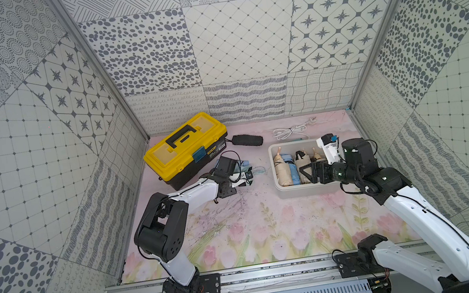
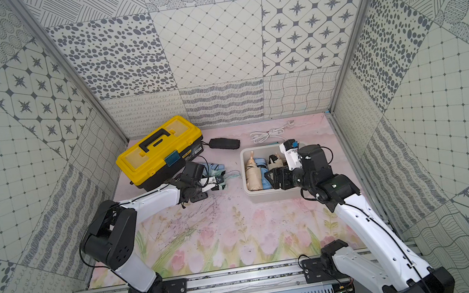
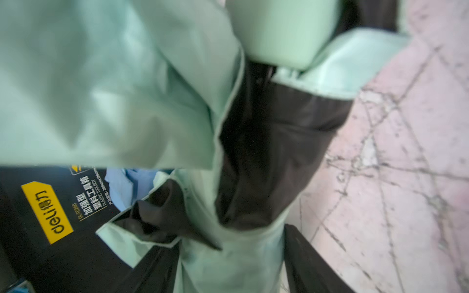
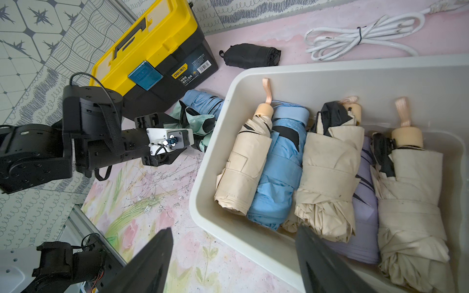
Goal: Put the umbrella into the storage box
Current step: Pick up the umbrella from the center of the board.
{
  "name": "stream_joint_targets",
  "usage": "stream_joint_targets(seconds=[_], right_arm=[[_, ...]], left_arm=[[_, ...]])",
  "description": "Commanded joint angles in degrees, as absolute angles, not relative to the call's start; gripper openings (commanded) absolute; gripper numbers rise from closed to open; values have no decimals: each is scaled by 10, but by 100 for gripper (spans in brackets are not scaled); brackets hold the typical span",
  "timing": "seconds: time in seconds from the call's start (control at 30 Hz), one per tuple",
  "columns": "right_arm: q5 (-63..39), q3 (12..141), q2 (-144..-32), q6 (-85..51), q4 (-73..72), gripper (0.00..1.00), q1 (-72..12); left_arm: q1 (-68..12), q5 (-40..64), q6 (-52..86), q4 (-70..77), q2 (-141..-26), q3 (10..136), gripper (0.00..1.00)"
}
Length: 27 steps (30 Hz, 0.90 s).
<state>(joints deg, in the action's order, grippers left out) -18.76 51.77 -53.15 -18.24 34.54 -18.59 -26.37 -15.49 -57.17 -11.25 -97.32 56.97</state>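
Observation:
A folded mint-green umbrella [image 3: 142, 83] with black lining lies on the mat beside the toolbox, next to a blue umbrella [image 4: 203, 101]. My left gripper [image 3: 231, 266] reaches over it, and both fingers [image 3: 309, 266] press against the mint fabric that fills the gap between them. In both top views this gripper [image 1: 244, 179] [image 2: 217, 184] sits low at the toolbox's front corner. The white storage box [image 1: 306, 190] [image 4: 203, 203] holds several folded umbrellas, cream [image 4: 243, 162], blue and lilac. My right gripper [image 4: 233, 229] hangs open and empty over the box's near side.
A yellow-lidded black toolbox [image 1: 186, 148] stands at the back left. A black pouch [image 1: 246, 140] and a coiled white cable [image 1: 290, 131] lie behind the box near the back wall. Patterned walls close in three sides, and the right arm [image 1: 390, 184] runs along the right wall.

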Motion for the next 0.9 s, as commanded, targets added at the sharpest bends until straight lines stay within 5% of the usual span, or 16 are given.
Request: stream_joint_targets(seconds=[0.0, 0.2, 0.47, 0.87], right_arm=[[-184, 506, -519, -180, 338, 82, -184], [-186, 505, -523, -181, 336, 82, -184], [-185, 504, -523, -178, 336, 82, -184], [-179, 511, -537, -167, 336, 82, -184]], left_arm=[[-255, -75, -589, -133, -915, 552, 75], [-243, -32, -591, -144, -890, 545, 88], [-229, -28, -591, -168, -968, 599, 90], [-217, -9, -598, -253, -1038, 659, 76]])
